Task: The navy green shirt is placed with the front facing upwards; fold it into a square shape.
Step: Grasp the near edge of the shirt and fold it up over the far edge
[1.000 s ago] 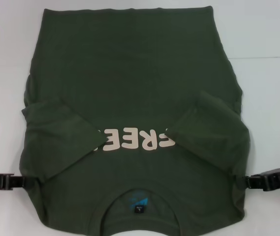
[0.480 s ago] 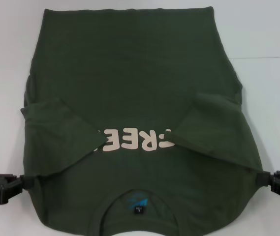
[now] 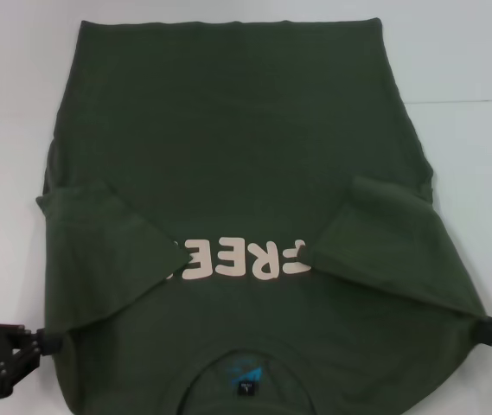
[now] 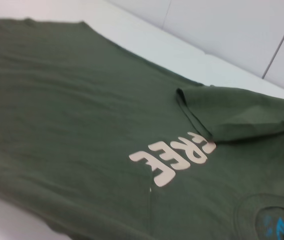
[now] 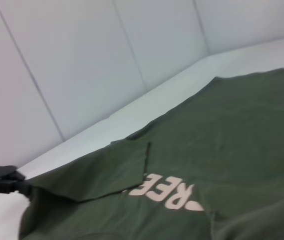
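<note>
The navy green shirt (image 3: 237, 156) lies front up on the white table, collar toward me, hem at the far side. Pale "FREE" lettering (image 3: 241, 258) shows between the two sleeves, which are folded inward over the chest. A small blue neck label (image 3: 244, 373) sits at the near edge. My left gripper (image 3: 42, 341) pinches the shirt's left shoulder edge. At the opposite shoulder corner, my right gripper (image 3: 486, 328) holds the cloth, which is drawn taut there. The left wrist view shows the shirt (image 4: 82, 110). The right wrist view shows the shirt (image 5: 231, 145) and the left gripper (image 5: 12, 184) on its corner.
White table (image 3: 470, 173) surrounds the shirt on the left, right and far sides. Pale wall panels (image 5: 107, 60) stand behind the table's far edge.
Both grippers have moved toward me, the right one also outward, drawing the shoulder corners with them. The shirt has slid nearer and spread wider at the shoulders.
</note>
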